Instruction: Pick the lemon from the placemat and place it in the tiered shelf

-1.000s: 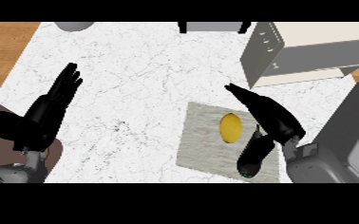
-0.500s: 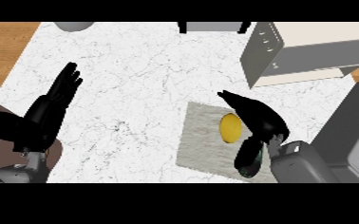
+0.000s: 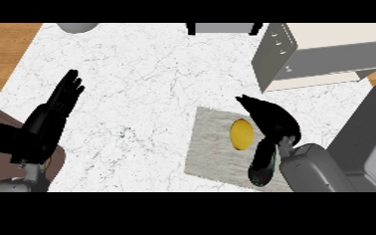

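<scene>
A yellow lemon (image 3: 241,134) lies on the grey placemat (image 3: 211,144) at the lower right of the marble counter. My right hand (image 3: 273,123) arches round the lemon's right side, fingers over its far end and thumb near its front end, not closed on it. The tiered shelf (image 3: 283,59), grey with cream levels, stands at the upper right, beyond the placemat. My left hand (image 3: 53,113) rests open at the left edge, fingers straight and pointing away.
A grey round object (image 3: 77,27) shows at the top left edge. A grey item on black legs (image 3: 223,28) sits at the top centre. Brown wood (image 3: 16,42) borders the counter on the left. A dark grey block (image 3: 361,134) stands at the right edge.
My right hand has slid left and forward until it wraps closer round the lemon. The lemon, placemat and left hand have stayed where they were.
</scene>
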